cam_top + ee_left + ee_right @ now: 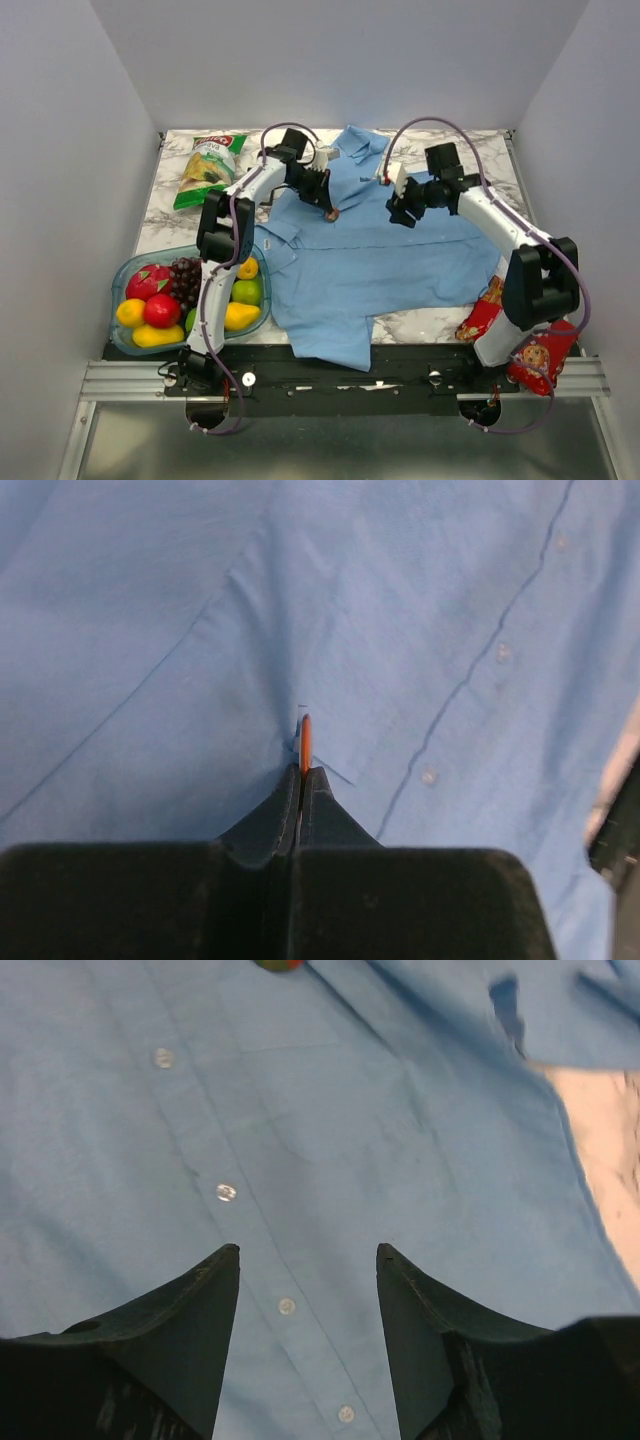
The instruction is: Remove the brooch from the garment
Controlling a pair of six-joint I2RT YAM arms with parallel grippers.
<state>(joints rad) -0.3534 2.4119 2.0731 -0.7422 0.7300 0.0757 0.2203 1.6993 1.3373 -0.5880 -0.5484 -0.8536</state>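
**Top external view.** One shirt (370, 260) lies spread on the table (165, 215). One brooch (331, 214), a small dark-orange spot, sits on the upper front directly under the tip of the left gripper (328, 206). The right gripper (400, 212) hangs over the cloth with the brooch off to its left, apart from it. The left arm is plainly the nearer of the two.

**Left wrist view.** The left gripper (301, 775) has its jaws pressed together on the near edge of the brooch (305, 740). The brooch shows edge-on as a thin orange sliver straight ahead of the fingertips, its long axis in line with the fingers. The shirt (150, 630) puckers toward the pinch. Three buttons (503, 652) counted, to the gripper's right.

**Right wrist view.** The right gripper (308, 1260) stands with jaws spread, holding nothing, above the button line of the shirt (400, 1140). Four buttons (227, 1192) counted. A scrap of the brooch (277, 964) shows at the far edge, ahead and slightly left of the fingers.

**Judgement.** The coming pull should run away from the cloth, and the free right gripper is placed to pin the shirt down.
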